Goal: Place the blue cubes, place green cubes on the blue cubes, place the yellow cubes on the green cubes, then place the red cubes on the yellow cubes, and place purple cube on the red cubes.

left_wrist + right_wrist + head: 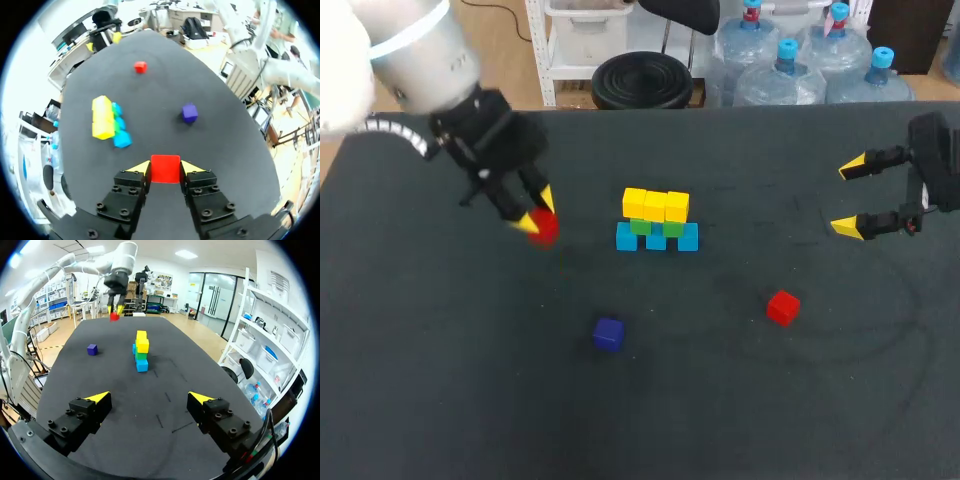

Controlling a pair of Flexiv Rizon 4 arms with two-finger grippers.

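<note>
In the middle of the table stands a stack with blue cubes (657, 239) at the base, green cubes (672, 228) on them and yellow cubes (656, 205) on top. My left gripper (537, 213) is shut on a red cube (544, 229) to the left of the stack; the left wrist view shows that cube (165, 169) pinched between both yellow tips. A second red cube (783, 307) lies right of the stack toward the front. A purple cube (608, 333) lies in front of the stack. My right gripper (847, 198) stands open at the far right, holding nothing.
The dark table (440, 400) runs wide around the stack. In the right wrist view the stack (142, 352) and the purple cube (92, 349) lie well ahead of the open right gripper (150, 398).
</note>
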